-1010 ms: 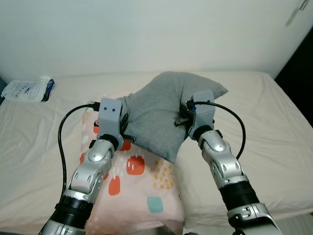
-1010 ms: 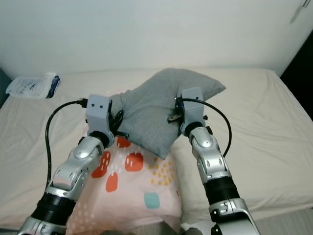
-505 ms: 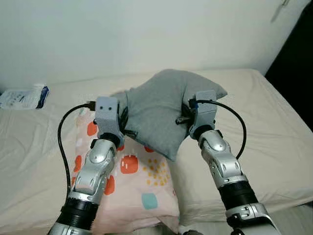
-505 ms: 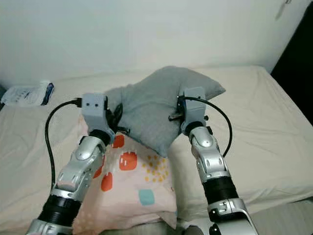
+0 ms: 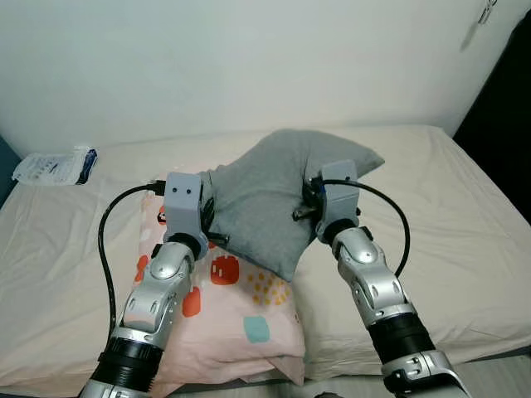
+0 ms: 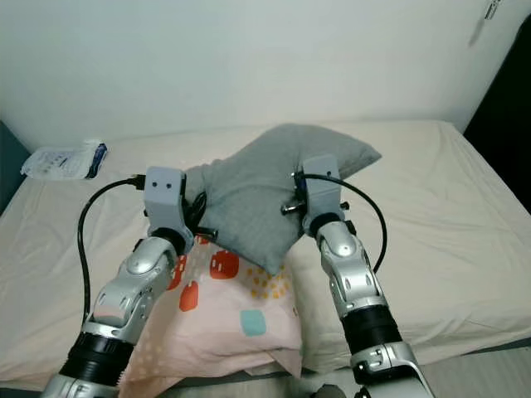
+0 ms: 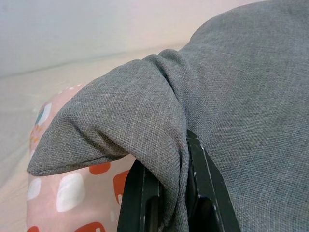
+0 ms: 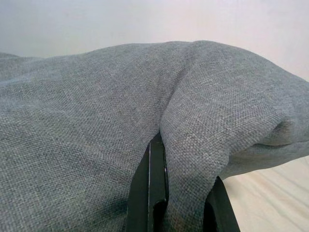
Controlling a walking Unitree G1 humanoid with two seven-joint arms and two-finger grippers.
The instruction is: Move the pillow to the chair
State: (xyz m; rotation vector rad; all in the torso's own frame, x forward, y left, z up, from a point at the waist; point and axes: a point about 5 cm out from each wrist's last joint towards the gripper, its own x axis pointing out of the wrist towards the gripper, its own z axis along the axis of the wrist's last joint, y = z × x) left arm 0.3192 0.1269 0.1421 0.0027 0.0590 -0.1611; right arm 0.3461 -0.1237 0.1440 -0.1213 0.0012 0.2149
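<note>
A grey pillow is held up over the bed between both arms, one corner hanging down. My left gripper is shut on its left edge, and the wrist view shows a fold of grey cloth pinched between the black fingers. On the pillow's right side my right gripper is shut on it too, with cloth bunched between its fingers.
A pink pillow with coloured patches lies under my arms at the bed's near edge. The cream bed spreads to both sides. A plastic packet lies at the far left by the white wall. A dark opening stands at the right.
The camera has shifted, so the bed and packet sit differently in the picture. Both grippers keep their hold on the grey pillow, which stays lifted.
</note>
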